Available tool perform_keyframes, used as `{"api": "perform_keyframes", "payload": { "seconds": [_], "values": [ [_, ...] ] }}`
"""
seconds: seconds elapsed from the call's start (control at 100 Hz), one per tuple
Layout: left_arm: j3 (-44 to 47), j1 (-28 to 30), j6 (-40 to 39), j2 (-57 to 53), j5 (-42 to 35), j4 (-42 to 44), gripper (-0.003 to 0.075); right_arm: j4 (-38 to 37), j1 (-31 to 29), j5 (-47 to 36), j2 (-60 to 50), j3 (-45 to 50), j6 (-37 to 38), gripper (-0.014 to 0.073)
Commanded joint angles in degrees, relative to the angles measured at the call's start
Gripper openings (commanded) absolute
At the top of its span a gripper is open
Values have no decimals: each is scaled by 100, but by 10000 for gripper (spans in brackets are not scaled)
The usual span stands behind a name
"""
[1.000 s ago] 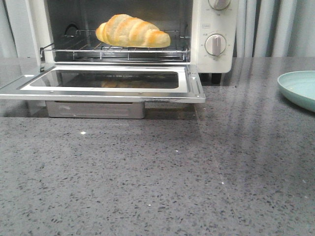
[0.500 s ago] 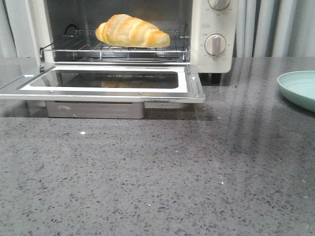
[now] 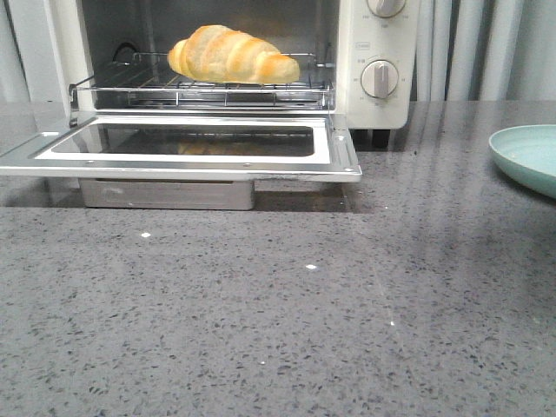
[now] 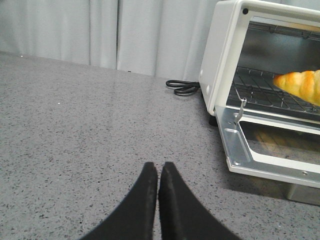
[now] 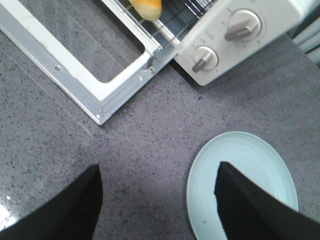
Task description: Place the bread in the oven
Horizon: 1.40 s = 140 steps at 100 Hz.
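The golden-brown bread (image 3: 233, 55) lies on the wire rack inside the cream-white oven (image 3: 378, 52), whose glass door (image 3: 182, 146) hangs open and flat over the counter. In the left wrist view the bread (image 4: 301, 84) shows on the rack, and my left gripper (image 4: 158, 167) is shut and empty over bare counter, well to the oven's left. My right gripper (image 5: 157, 172) is open and empty, above the counter by the plate; the bread's tip (image 5: 146, 8) is far from it. Neither gripper appears in the front view.
A pale green plate (image 3: 530, 156) sits at the counter's right edge, also seen as the plate (image 5: 240, 185) under the right gripper. A black cord (image 4: 184, 87) lies behind the oven's left side. A metal tray (image 3: 168, 193) sits beneath the open door.
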Motion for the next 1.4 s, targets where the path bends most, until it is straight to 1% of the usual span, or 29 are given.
{"api": "perform_keyframes", "payload": {
  "seconds": [0.0,0.18,0.61,0.87,0.93,1.0,1.1,1.261,1.321,1.331,1.371,1.391],
  "values": [
    [-161,20,-41,-156,-430,-73,-22,-354,-40,345,-319,13,39,436],
    [-161,20,-41,-156,-430,-73,-22,-299,-40,345,-547,122,39,436],
    [-161,20,-41,-156,-430,-73,-22,-251,-40,241,-542,122,39,436],
    [-161,20,-41,-156,-430,-73,-21,-723,-40,346,-542,110,39,434],
    [-161,20,-41,-156,-430,-73,-22,-801,-118,346,-565,120,39,423],
    [-161,20,-41,-156,-430,-73,-22,-801,-268,303,-599,120,39,379],
    [-161,20,-41,-156,-430,-73,-22,-790,-427,210,-668,120,39,283],
    [-161,20,-41,-156,-430,-73,-21,-790,-465,225,-899,293,0,151],
    [-161,20,-41,-156,-430,-73,-22,-790,-478,166,-1021,484,0,70],
    [-161,20,-41,-156,-430,-73,-22,-790,-488,153,-1036,508,0,70],
    [-161,20,-41,-156,-430,-73,-22,-790,-541,52,-1138,659,0,1],
    [-161,20,-41,-156,-430,-73,-21,-780,-565,17,-1166,712,0,-19]
  ]
}}
